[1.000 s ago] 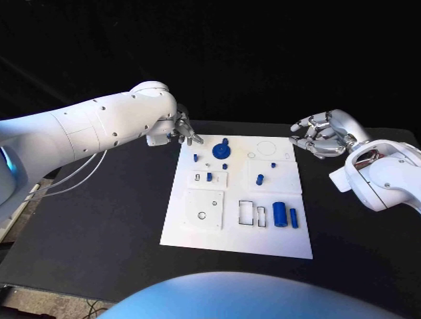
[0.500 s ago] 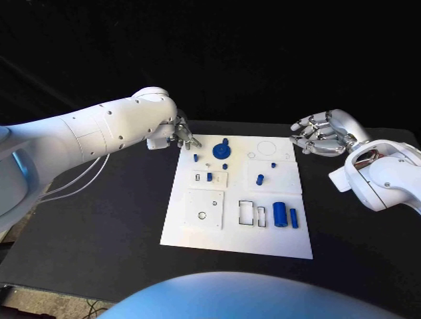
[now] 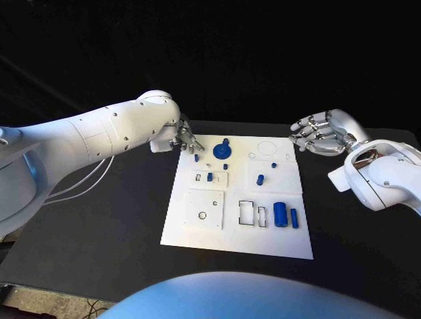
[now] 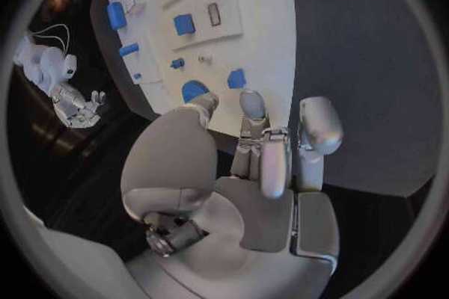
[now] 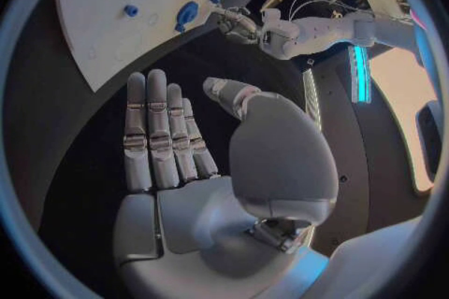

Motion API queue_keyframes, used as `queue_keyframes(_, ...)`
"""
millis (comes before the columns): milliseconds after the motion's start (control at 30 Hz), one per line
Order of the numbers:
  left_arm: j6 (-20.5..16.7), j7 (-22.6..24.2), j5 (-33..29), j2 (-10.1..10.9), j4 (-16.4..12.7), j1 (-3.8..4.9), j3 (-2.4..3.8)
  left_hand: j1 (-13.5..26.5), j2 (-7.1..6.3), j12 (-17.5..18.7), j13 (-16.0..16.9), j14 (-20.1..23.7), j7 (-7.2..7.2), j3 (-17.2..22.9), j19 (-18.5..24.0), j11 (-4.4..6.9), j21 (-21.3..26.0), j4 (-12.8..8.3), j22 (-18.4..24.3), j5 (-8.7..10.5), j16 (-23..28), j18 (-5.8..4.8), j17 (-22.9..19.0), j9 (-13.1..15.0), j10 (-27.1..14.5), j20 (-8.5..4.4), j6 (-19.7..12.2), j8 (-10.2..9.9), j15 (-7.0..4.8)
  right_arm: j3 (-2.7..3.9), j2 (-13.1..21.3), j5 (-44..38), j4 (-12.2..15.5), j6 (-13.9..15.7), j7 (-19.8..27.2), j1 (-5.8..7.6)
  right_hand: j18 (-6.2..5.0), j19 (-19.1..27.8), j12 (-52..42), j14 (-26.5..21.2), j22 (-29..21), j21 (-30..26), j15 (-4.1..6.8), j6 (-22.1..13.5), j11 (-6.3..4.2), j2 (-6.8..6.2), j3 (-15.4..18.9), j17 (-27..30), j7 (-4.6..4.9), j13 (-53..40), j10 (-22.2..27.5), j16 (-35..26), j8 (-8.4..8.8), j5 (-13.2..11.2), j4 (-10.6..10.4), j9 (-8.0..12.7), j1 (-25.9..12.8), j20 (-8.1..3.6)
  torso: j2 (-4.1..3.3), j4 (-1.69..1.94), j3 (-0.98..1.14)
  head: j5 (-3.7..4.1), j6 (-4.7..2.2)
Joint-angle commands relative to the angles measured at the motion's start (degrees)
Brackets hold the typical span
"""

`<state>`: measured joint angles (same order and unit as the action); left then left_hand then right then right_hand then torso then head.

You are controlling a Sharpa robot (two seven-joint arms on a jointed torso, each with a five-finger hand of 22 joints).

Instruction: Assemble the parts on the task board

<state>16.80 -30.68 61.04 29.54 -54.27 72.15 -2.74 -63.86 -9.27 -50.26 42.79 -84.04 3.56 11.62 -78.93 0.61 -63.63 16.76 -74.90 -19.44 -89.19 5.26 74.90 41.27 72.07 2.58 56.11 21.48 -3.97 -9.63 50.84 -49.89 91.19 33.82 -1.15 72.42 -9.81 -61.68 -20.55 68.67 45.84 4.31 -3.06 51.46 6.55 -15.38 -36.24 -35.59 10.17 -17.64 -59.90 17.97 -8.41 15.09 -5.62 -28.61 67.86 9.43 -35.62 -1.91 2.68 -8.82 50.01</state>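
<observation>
Task board (image 3: 231,229) flat mid-table, blue parts (image 3: 280,214) scattered on it. Left hand (image 3: 184,137) at far left corner, fingers spread, apparently empty. Right hand (image 3: 321,135) off far right corner, fingers loosely extended, grasping nothing

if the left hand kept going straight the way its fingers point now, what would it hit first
Probably the white surface of the task board near its far left corner; the left hand's fingertips sit above it, though depth is unclear.
</observation>
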Motion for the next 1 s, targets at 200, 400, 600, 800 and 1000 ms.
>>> queue_keyframes(200,2.5,0.73,-1.0,-0.43,0.69,-0.2,-0.24,-0.62,0.77,-0.28,0.03,-5.64,-0.38,0.22,-0.12,0.2,-0.22,-0.09,-8.39,-0.37,-0.22,-0.24,13.93,-0.06,0.02,0.12,0.29,-0.1,0.19,0.02,-0.1,0.46,-0.03,-0.87,1.04,-0.04,-0.56,0.33,0.64,-0.13,-0.41,-0.31,-0.39,-0.08,0.18,-0.01,0.01,0.21,0.38,0.54,-0.54,-0.8,-0.27,0.38,0.25,0.16,-0.37,0.38,-0.02,-0.04,0.0,0.03,-0.01)
queue_keyframes(400,2.55,0.66,-1.02,-0.58,0.91,-0.24,-0.33,-0.95,0.87,-0.39,0.14,-5.66,-0.42,0.35,-0.12,0.22,-0.22,-0.12,-8.39,-0.58,-0.26,-0.24,14.01,-0.06,0.03,0.12,0.37,-0.1,0.18,0.02,-0.16,0.47,-0.06,-0.82,1.02,-0.04,-0.56,0.39,0.82,-0.15,-0.58,-0.36,-0.43,-0.13,0.22,-0.02,0.04,0.26,0.41,0.75,-0.57,-1.01,-0.25,0.39,0.27,0.21,-0.37,0.42,0.03,0.06,-0.02,0.14,-0.01)
queue_keyframes(600,2.08,0.64,-1.03,-0.7,1.01,-0.26,-0.39,-1.82,1.3,-0.5,0.23,-5.69,-0.51,0.81,-0.16,0.29,-0.29,-0.13,-8.41,-0.52,-0.31,-0.24,14.1,-0.07,0.04,0.1,0.52,-0.12,0.13,0.02,-0.24,0.47,-0.11,-0.81,0.97,-0.04,-0.55,0.44,0.97,-0.17,-0.72,-0.41,-0.47,-0.17,0.25,-0.02,0.06,0.3,0.44,0.92,-0.58,-1.19,-0.24,0.4,0.29,0.24,-0.38,0.45,0.04,0.0,-0.05,0.04,-0.01)
queue_keyframes(800,1.49,0.42,-1.25,-0.66,0.99,-0.27,-0.41,-4.6,2.01,-0.59,0.28,-5.66,-0.75,2.92,-0.16,0.5,-0.29,-0.23,-8.42,-1.34,-0.28,-0.23,14.02,-0.04,-0.04,-0.01,0.79,-0.11,-0.03,0.02,-0.3,0.47,-0.12,-0.78,0.81,-0.04,-0.55,0.55,1.23,-0.2,-0.99,-0.48,-0.53,-0.34,0.32,0.01,0.1,0.37,0.51,1.23,-0.59,-1.5,-0.16,0.46,0.32,0.33,-0.37,0.52,0.07,0.02,-0.02,-0.04,-0.01)
queue_keyframes(1000,1.91,0.24,-1.97,-0.64,0.91,-0.27,-0.41,-5.49,1.99,-0.64,0.3,-5.67,-0.82,4.07,-0.16,0.54,-0.29,-0.27,-8.42,-0.14,-0.29,-0.23,14.04,0.04,-0.04,-0.04,0.91,-0.05,-0.06,0.02,-0.34,0.47,-0.17,-0.71,0.7,-0.04,-0.55,0.6,1.34,-0.22,-1.12,-0.5,-0.56,-0.39,0.35,0.04,0.1,0.4,0.54,1.36,-0.59,-1.64,-0.14,0.55,0.35,0.36,-0.34,0.54,0.02,0.05,-0.04,-0.04,-0.01)
